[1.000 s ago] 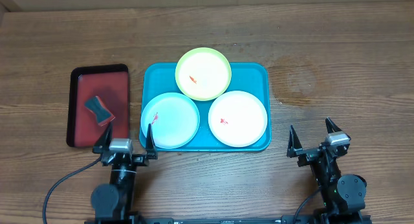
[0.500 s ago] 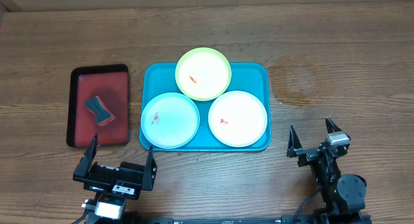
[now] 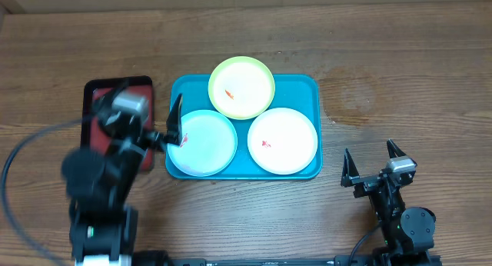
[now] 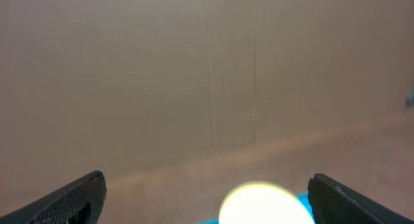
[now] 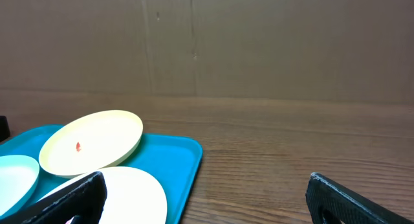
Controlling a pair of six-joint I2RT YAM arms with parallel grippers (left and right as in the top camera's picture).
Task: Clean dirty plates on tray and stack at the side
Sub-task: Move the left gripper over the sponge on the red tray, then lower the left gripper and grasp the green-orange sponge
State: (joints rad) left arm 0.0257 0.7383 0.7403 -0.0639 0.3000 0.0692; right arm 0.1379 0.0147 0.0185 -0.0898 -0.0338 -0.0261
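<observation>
Wooden table. Left gripper, jaws wide and empty, hovers blurred, apparently over the dark red tray. Right gripper sits open, empty, near right. Lime-green plate, pale blue plate and white plate lie smeared on the turquoise tray; none cleaned or stacked.

The turquoise tray lies flat near the middle of the table, long side running left to right, with all three plates on it face up. The lime-green plate sits at the tray's 12 o'clock, its far edge riding over the raised rim so it tilts a little. The pale blue plate is at 8 o'clock, out to the left rim. The white plate is at 4 o'clock. Each one has a small red smear.
</observation>
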